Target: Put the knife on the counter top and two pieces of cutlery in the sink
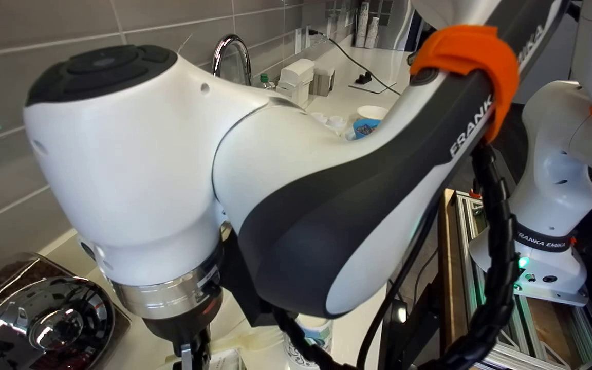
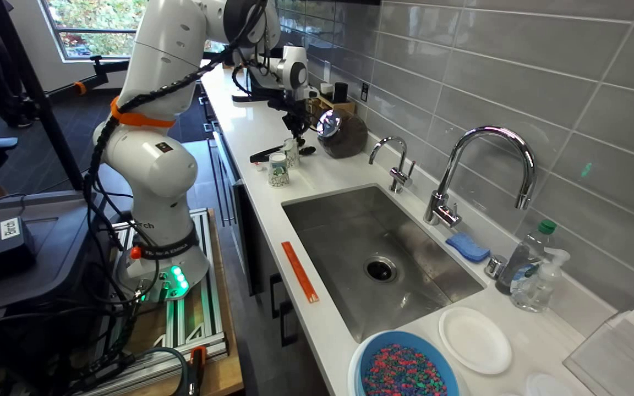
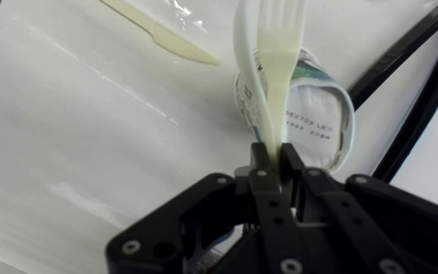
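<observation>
My gripper point(image 3: 278, 154) is shut on two pale cream utensils, a fork point(image 3: 278, 49) and a curved slim piece beside it point(image 3: 247, 49) seen edge-on. Their heads point away from the fingertips, above a white cup. The fork also shows in an exterior view point(image 1: 262, 339), beside the gripper point(image 1: 191, 354). The cream knife point(image 3: 175, 42) lies on the white counter top point(image 3: 108, 144), apart from the gripper. The steel sink point(image 2: 339, 247) shows in an exterior view, nearer that camera than the gripper point(image 2: 296, 129); its visible bottom holds only the drain.
Patterned paper cups point(image 2: 278, 170) stand between gripper and sink. A jar with a shiny lid point(image 2: 344, 132) stands by the wall. Two faucets point(image 2: 485, 132) rise behind the sink. An orange strip point(image 2: 300, 272) lies at the front edge. A blue bowl point(image 2: 369, 352) and white plate point(image 2: 474, 341) sit beyond.
</observation>
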Available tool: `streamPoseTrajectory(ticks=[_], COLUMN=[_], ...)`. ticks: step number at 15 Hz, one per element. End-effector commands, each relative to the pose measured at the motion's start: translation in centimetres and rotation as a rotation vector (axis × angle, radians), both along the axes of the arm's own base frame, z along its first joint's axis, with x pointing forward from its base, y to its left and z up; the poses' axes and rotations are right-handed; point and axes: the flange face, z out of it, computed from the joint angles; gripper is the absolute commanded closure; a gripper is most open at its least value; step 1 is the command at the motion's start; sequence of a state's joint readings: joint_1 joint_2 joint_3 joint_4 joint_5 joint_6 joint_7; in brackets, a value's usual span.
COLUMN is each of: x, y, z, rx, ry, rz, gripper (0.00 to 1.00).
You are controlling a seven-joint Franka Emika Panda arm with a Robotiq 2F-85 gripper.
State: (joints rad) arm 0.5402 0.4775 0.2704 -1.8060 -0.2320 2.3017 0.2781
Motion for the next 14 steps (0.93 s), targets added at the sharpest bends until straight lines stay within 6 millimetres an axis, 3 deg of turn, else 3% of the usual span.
streamPoseTrajectory(ticks=[1, 9, 14], x=[0.1, 0.1, -0.7], y=[-0.2, -0.8, -2.2], z=[0.6, 2.4, 5.9], rx=[-0.034, -0.052, -0.093], ry=[-0.005, -0.019, -0.059], rz=[-0.015, -0.022, -0.055], gripper=[0.97, 0.97, 0.97])
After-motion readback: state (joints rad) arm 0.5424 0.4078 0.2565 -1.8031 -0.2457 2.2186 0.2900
